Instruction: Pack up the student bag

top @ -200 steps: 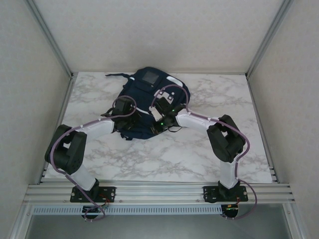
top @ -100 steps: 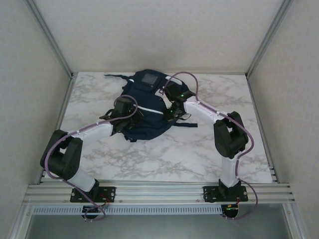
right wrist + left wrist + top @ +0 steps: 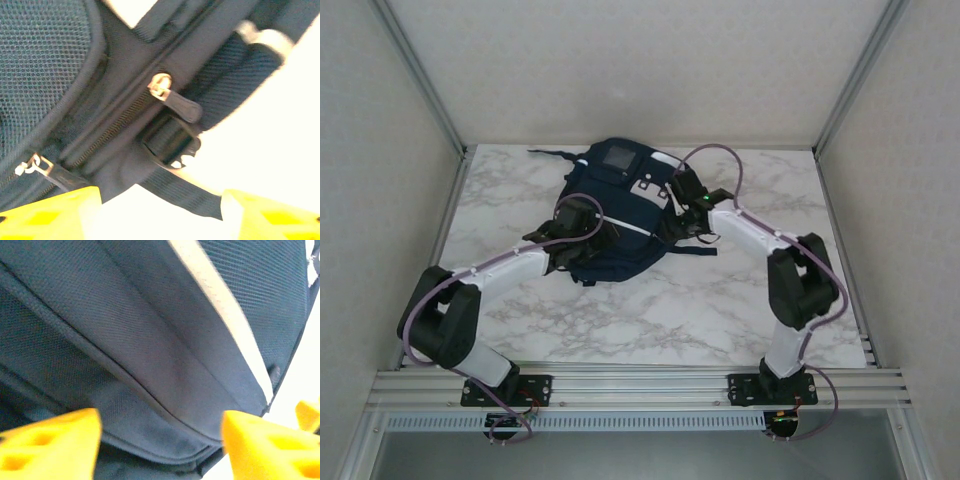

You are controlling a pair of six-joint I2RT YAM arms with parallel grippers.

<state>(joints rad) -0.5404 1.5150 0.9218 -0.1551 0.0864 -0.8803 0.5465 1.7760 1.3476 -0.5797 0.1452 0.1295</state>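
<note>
The student bag [image 3: 620,195] lies flat at the back middle of the marble table, a dark navy backpack with a grey square patch and white stripes. My left gripper [image 3: 596,240] sits at its near left side and my right gripper [image 3: 672,226] at its right side. In the left wrist view my left gripper [image 3: 160,450] is open, its yellow fingers [image 3: 50,445] wide apart over navy fabric and a white stripe [image 3: 225,315]. In the right wrist view my right gripper [image 3: 160,215] is open above a black strap [image 3: 185,190], with a zipper pull [image 3: 175,102] and buckle [image 3: 170,140] beyond.
Bare marble table [image 3: 650,310] stretches between the bag and the arm bases. A thin black strap [image 3: 550,152] trails off the bag's back left. Metal frame posts and pale walls [image 3: 400,200] enclose the table on both sides and the back.
Both grippers have gone from shut to open and let go of the bag. The right arm swung out to the right, and the bag still lies in about the same place.
</note>
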